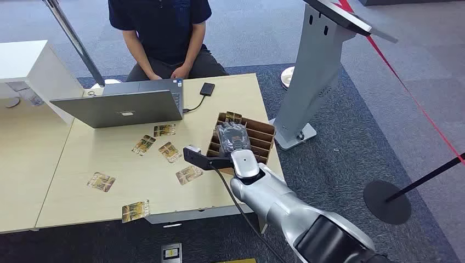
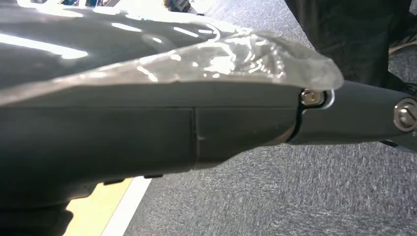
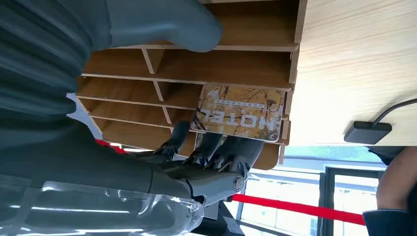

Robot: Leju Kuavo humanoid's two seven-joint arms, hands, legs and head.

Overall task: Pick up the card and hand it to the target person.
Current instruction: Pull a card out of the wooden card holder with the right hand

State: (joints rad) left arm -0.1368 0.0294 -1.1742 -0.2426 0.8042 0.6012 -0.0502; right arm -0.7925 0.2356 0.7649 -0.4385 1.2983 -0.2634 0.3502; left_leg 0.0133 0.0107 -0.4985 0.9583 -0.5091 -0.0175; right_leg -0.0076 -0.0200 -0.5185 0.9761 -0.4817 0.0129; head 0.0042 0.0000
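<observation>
Just beyond the right hand's (image 3: pixel 196 162) dark fingertips (image 3: pixel 246 147) the card (image 3: pixel 239 113) is found, standing upright in a far-end slot of the wooden organizer (image 3: pixel 226 66), its long edge lying across the fingers' line of reach. Nothing is held; the fingers are extended and, it seems, just touching the card's face. The left hand (image 2: pixel 147 128) hangs by the floor, its fingers' state undeterminable. The person (image 1: pixel 164 33) sits across the table (image 1: pixel 66 159).

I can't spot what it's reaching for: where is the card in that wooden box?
The hotel card stands upright in the slotted wooden box's far row, nearest the laptop, just beyond the right hand.
</observation>
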